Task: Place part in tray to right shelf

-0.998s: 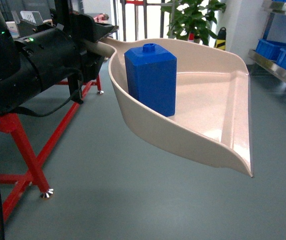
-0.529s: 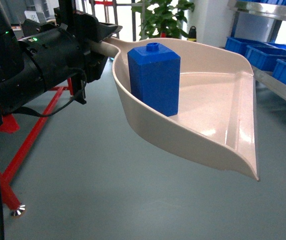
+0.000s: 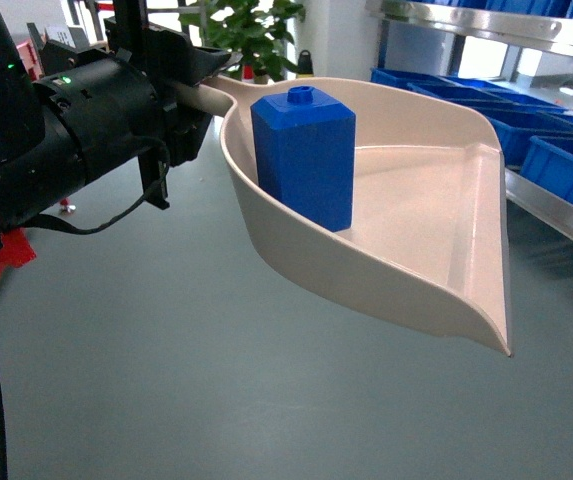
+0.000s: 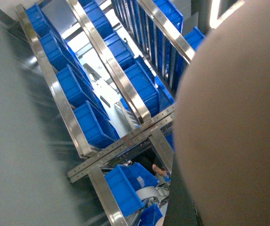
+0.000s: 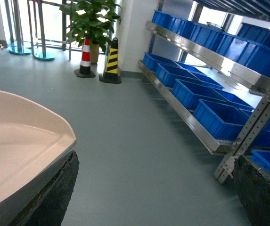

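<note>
The cream tray (image 3: 436, 230) hangs in the air at mid view, its lip pointing to the lower right. My left gripper (image 3: 198, 88) is shut on its handle at the upper left. The blue part (image 3: 304, 160) stands upright inside the tray near the handle end. In the left wrist view the tray (image 4: 238, 122) fills the right side. My right gripper (image 5: 158, 193) is open with only floor between its dark fingers (image 5: 54, 197), and the tray (image 5: 17, 136) edge lies just left of it. The right shelf (image 5: 196, 129) runs along the right, apart from the tray.
Blue crates (image 5: 219, 117) sit in rows on the steel rack (image 3: 556, 215), which has more levels above. A potted plant (image 5: 90, 21) and two striped cones (image 5: 85, 59) stand at the far wall. A red frame (image 3: 6, 255) shows at the left edge. Grey floor lies below the tray.
The whole view has swung to the right: the rack with blue crates has come further in, and the red frame has slid off to the left. Tray and part keep their place.
</note>
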You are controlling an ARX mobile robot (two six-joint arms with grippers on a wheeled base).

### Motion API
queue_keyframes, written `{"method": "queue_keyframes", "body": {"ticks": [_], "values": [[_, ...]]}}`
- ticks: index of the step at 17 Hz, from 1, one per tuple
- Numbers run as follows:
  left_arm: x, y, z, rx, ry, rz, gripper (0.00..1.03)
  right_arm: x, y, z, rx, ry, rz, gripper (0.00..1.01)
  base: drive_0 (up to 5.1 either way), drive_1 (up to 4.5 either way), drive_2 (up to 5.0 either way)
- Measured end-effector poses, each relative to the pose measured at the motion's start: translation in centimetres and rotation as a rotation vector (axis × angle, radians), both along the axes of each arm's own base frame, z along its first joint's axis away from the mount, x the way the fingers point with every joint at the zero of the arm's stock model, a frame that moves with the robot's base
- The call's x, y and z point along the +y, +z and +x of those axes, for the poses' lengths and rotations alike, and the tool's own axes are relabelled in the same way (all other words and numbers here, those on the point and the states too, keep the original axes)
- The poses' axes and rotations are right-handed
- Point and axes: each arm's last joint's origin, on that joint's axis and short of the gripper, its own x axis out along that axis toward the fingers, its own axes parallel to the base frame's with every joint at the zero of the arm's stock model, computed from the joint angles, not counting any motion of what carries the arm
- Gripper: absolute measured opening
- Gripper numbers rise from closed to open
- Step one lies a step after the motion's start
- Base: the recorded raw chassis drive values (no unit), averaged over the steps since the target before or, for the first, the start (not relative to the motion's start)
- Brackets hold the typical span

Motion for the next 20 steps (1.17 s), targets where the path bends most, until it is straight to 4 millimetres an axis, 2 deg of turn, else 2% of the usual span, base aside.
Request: {"method": "queue_keyframes", "body": {"ticks": [20], "values": [[-0.1,0.0,-0.03,0.0,-0.005,0.0,0.12,0.0,-0.01,0.01,0.0,0.0,0.0,0.98,0.1,4.4,-4.2]]}}
